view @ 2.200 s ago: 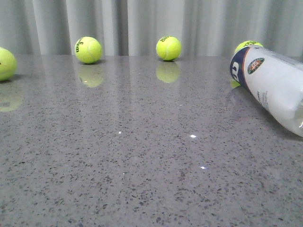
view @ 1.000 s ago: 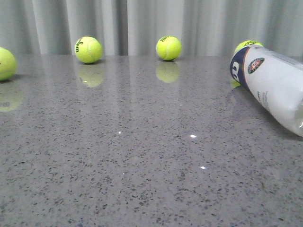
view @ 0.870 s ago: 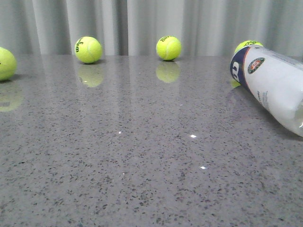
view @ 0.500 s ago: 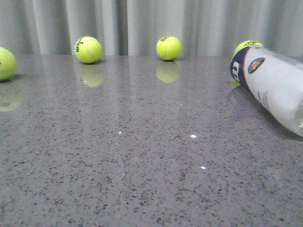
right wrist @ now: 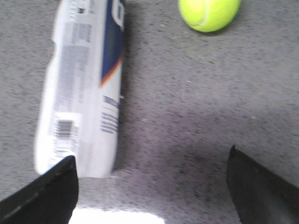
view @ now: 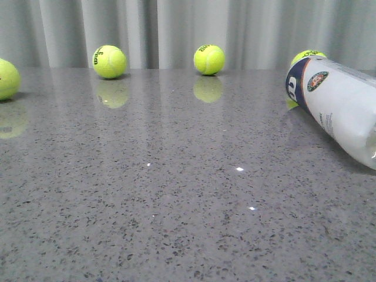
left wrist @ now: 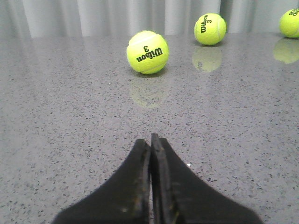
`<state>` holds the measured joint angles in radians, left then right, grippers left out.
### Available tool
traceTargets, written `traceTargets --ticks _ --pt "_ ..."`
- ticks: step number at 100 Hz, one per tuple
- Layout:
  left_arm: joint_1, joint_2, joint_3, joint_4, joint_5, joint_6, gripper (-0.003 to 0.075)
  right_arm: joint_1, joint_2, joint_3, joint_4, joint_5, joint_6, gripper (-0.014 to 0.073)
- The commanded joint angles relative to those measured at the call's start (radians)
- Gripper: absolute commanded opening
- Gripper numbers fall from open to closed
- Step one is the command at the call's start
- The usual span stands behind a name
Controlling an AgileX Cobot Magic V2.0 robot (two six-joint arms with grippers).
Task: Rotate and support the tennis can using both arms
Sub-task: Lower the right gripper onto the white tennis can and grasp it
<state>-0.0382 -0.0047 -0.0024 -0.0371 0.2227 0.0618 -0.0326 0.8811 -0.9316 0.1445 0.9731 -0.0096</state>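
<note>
The tennis can lies on its side at the table's right edge, its navy band and round logo end pointing to the back left. Neither arm shows in the front view. The right wrist view looks down on the tennis can, lying lengthwise with its barcode end near one fingertip. My right gripper is open wide above bare table beside the can, with nothing between its fingers. My left gripper is shut and empty, low over the table, pointing toward a tennis ball.
Tennis balls sit along the table's back: one at the far left, two further right, one behind the can. A ball lies beyond the right gripper. Grey curtain hangs behind the speckled table.
</note>
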Motion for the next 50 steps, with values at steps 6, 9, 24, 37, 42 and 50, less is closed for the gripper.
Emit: traceTargets --ticks 6,9,24,37,42,50 --pt "0.001 -0.038 0.047 -0.011 -0.078 -0.001 -0.002 0.041 0.102 -0.131 0.066 0.019 0.023 0.0637" --pt "0.001 -0.038 0.047 -0.011 -0.078 -0.001 -0.002 0.053 0.124 -0.15 0.068 0.03 0.037 0.0637" --pt "0.001 -0.038 0.047 -0.011 -0.078 -0.001 -0.002 0.103 0.242 -0.221 0.068 0.035 0.113 0.0637" --pt "0.001 -0.038 0.047 -0.011 -0.078 -0.001 -0.002 0.127 0.333 -0.258 0.076 0.033 0.148 0.0637" --pt "0.001 -0.038 0.047 -0.011 -0.078 -0.001 -0.002 0.137 0.37 -0.263 0.091 0.026 0.154 0.0637" --pt "0.001 -0.038 0.047 -0.011 -0.078 -0.001 -0.002 0.143 0.419 -0.269 0.13 0.01 0.154 0.0637"
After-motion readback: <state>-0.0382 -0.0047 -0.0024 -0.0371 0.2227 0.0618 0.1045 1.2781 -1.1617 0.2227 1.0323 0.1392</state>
